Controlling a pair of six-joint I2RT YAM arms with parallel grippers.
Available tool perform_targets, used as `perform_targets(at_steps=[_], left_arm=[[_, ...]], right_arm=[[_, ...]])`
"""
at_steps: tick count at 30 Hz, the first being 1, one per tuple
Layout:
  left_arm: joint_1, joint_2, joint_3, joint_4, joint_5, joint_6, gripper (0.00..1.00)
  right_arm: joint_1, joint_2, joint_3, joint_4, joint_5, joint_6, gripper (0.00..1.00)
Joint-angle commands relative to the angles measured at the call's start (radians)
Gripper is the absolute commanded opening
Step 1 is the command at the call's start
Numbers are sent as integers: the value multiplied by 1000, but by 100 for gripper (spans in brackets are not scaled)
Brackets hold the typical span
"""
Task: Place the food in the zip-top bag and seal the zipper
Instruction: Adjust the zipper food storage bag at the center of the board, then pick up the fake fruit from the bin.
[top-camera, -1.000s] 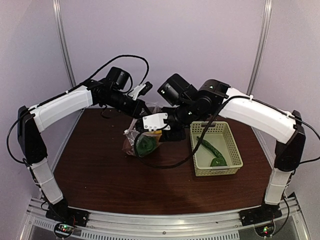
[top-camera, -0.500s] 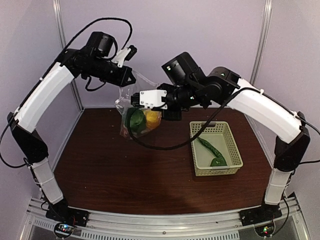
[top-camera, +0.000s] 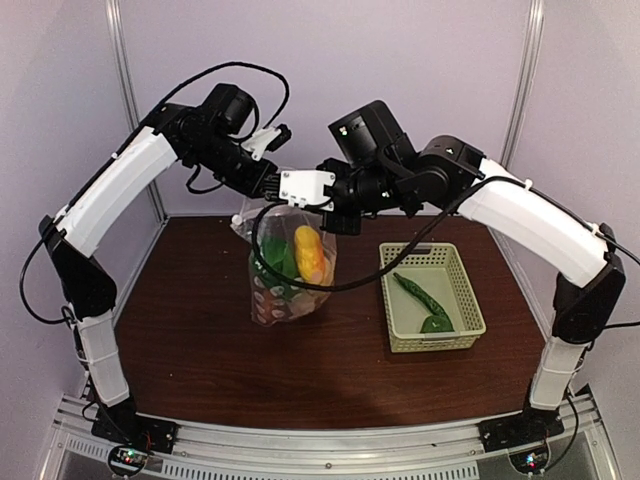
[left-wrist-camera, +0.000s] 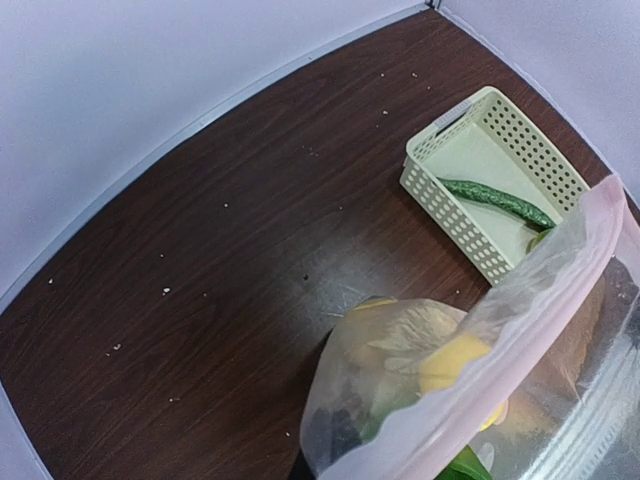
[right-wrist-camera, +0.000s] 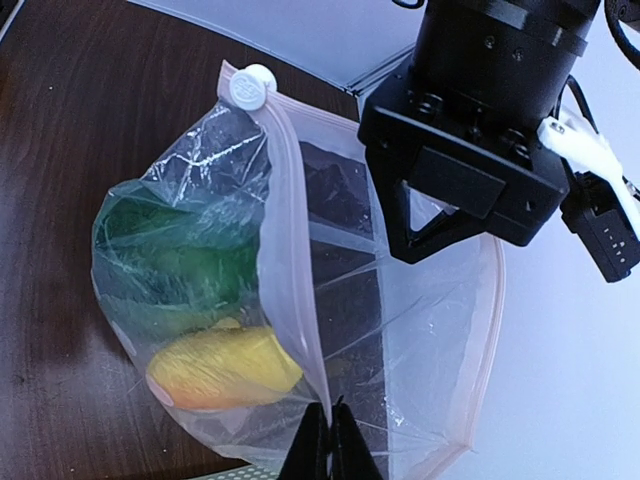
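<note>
The clear zip-top bag (top-camera: 290, 265) hangs between both grippers, its bottom at or just above the table. Inside it are a yellow lemon (top-camera: 308, 252), leafy green food (top-camera: 272, 255) and darker pieces lower down. My left gripper (top-camera: 275, 190) grips the bag's top at the left. My right gripper (right-wrist-camera: 330, 440) is pinched shut on the zipper strip (right-wrist-camera: 290, 250), which has a white slider (right-wrist-camera: 250, 85) at its far end. The mouth gapes between the two strips. In the left wrist view the bag (left-wrist-camera: 400, 390) hides the left fingers.
The pale green lattice basket (top-camera: 385, 300) stands right of the bag and holds a green cucumber (top-camera: 415, 292) and a green pepper (top-camera: 435, 323). It also shows in the left wrist view (left-wrist-camera: 440, 185). White walls and metal posts enclose the brown table.
Both arms lifted the bag off the table. The left gripper then came down and right, closer to the right gripper, and the bag now hangs lower and longer.
</note>
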Motion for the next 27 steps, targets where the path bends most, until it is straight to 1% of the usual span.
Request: perform_targets(at_steps=[1, 2, 3, 5, 6, 7, 8, 10, 13, 17, 19, 22, 24, 27], left_arm=[[-1, -4, 25, 29, 27, 30, 0], [0, -3, 30, 30, -5, 28, 0], [0, -4, 42, 31, -42, 27, 0], [4, -13, 58, 41, -80, 24, 0], [6, -20, 57, 49, -74, 23, 0], [6, -25, 55, 58, -55, 25, 0], [6, -26, 51, 63, -29, 26, 0], [6, -26, 19, 78, 37, 26, 0], [5, -38, -91, 135, 116, 27, 0], [2, -45, -219, 195, 123, 31, 0], [2, -44, -259, 213, 121, 33, 0], [2, -45, -296, 228, 120, 31, 0], [2, -49, -310, 236, 125, 28, 0], [2, -58, -329, 249, 140, 25, 0]], right_arm=[[6, -19, -6, 12, 0, 41, 9], [4, -26, -10, 6, -2, 47, 12], [1, -35, -19, 9, -2, 55, 18], [-17, -77, -59, 52, -3, 81, 38], [-32, -103, -85, 72, -20, 98, 48], [-53, -127, -101, 82, -46, 113, 56], [-87, -145, -107, 75, -85, 134, 58], [-155, -186, -140, 68, -182, 178, 61], [-274, -265, -295, 93, -302, 226, 64], [-404, -322, -534, 34, -409, 192, 64], [-453, -329, -638, -6, -438, 172, 63], [-508, -306, -732, -89, -461, 161, 59], [-520, -296, -786, -127, -448, 152, 59], [-522, -305, -895, -119, -415, 167, 61]])
